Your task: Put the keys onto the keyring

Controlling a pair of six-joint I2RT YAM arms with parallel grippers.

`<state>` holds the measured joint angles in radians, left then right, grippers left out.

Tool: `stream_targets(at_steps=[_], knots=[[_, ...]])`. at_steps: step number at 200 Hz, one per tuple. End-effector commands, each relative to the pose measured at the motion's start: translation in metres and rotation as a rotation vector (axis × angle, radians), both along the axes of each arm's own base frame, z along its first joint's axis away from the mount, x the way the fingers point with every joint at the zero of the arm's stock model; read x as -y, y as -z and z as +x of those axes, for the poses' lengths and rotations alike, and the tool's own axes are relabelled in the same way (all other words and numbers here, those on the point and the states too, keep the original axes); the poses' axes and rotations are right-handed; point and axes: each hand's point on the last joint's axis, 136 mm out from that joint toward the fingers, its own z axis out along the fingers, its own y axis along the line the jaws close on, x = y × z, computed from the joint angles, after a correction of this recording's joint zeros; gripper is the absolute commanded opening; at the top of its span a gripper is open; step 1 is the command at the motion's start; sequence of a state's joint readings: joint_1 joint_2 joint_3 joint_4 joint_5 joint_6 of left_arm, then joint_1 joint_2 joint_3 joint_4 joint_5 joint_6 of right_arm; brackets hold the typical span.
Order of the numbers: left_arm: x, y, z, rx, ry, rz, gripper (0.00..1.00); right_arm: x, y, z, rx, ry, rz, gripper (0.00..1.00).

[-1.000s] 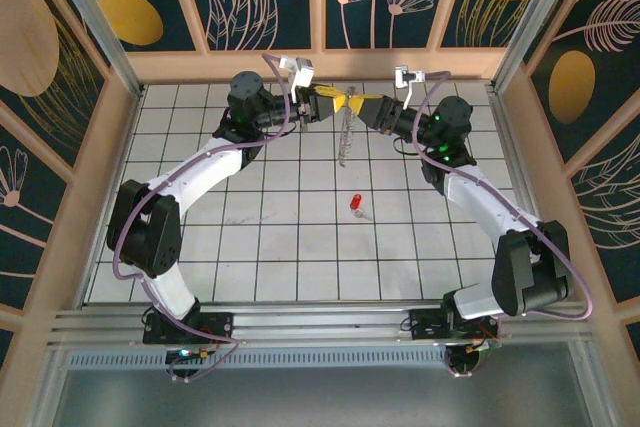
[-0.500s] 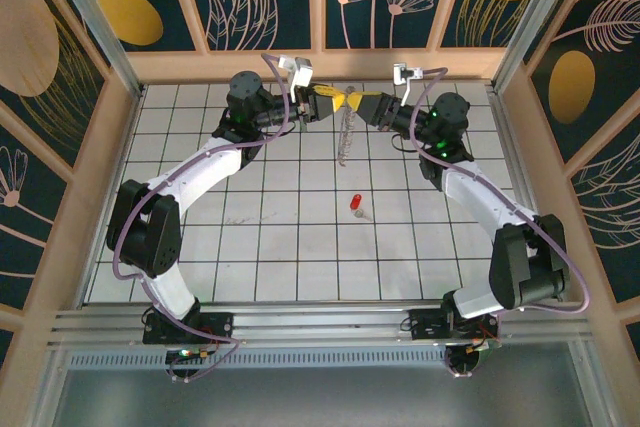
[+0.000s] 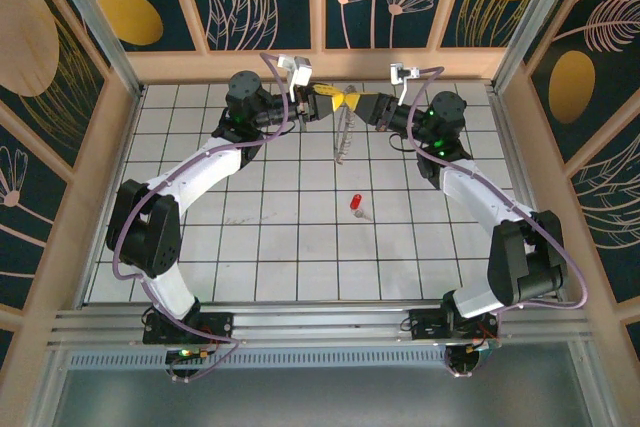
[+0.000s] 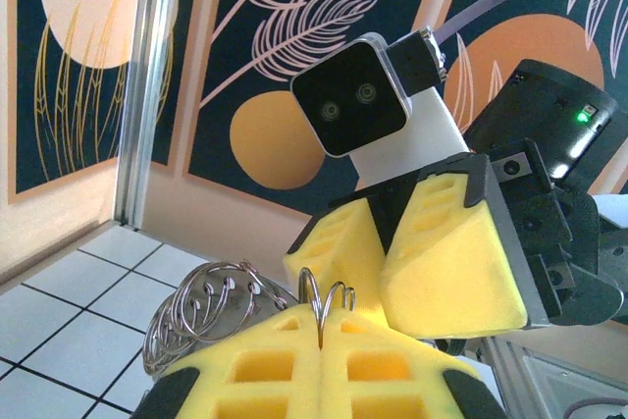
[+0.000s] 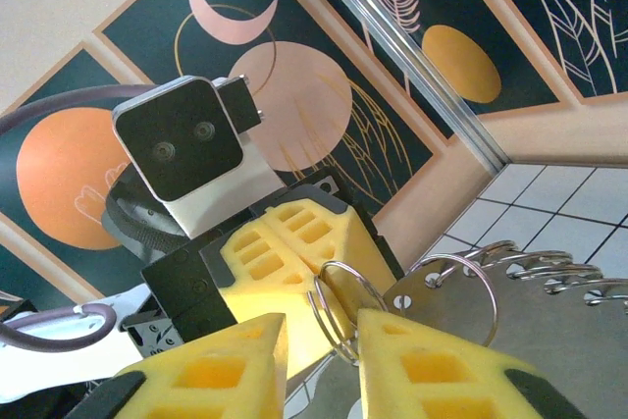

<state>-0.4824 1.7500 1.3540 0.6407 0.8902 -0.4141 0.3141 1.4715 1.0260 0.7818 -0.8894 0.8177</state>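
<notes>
Upper centre, near the far edge of the table (image 3: 250,247): the left pincer (image 3: 333,101) is clamped shut on the hanging keyring (image 3: 344,137), the right pincer (image 3: 358,103) is narrowly parted around its coils, and the red key (image 3: 355,204) lies on open squares mid-frame.

Bare table (image 3: 260,257) surrounds the key (image 3: 355,203) between left arm (image 3: 200,172) and right arm (image 3: 470,192); keyring (image 3: 344,137), left gripper (image 3: 333,101) and right gripper (image 3: 358,103) crowd the far edge.
</notes>
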Motion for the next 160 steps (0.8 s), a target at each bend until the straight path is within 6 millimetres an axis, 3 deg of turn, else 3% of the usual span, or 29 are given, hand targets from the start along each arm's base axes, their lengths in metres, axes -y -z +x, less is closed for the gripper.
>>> stream_targets(at_steps=[1, 27, 73, 104, 128, 146, 149, 160], knots=[[-0.003, -0.019, -0.007, 0.048, 0.010, -0.033, 0.00, -0.009, -0.024, -0.009, 0.100, -0.043, 0.018, 0.23], [-0.003, -0.019, -0.008, 0.049, 0.011, -0.033, 0.00, -0.010, -0.024, -0.005, 0.099, -0.036, 0.021, 0.18], [-0.003, -0.018, -0.008, 0.046, 0.016, -0.032, 0.00, -0.010, -0.026, 0.001, 0.100, -0.020, 0.028, 0.00], [-0.003, -0.018, -0.005, 0.035, 0.000, -0.032, 0.00, -0.009, -0.025, 0.004, 0.102, -0.009, 0.027, 0.00], [-0.006, -0.019, 0.004, 0.015, -0.058, -0.032, 0.19, -0.007, -0.024, 0.005, 0.115, 0.006, 0.017, 0.00], [-0.012, -0.015, 0.018, -0.008, -0.140, -0.029, 0.25, -0.002, -0.020, 0.007, 0.118, 0.023, 0.001, 0.00], [-0.017, -0.026, 0.015, 0.011, -0.156, -0.043, 0.27, -0.002, -0.020, 0.007, 0.119, 0.025, -0.001, 0.00], [-0.027, -0.031, 0.020, 0.014, -0.212, -0.062, 0.32, 0.002, -0.019, 0.008, 0.119, 0.033, -0.004, 0.00]])
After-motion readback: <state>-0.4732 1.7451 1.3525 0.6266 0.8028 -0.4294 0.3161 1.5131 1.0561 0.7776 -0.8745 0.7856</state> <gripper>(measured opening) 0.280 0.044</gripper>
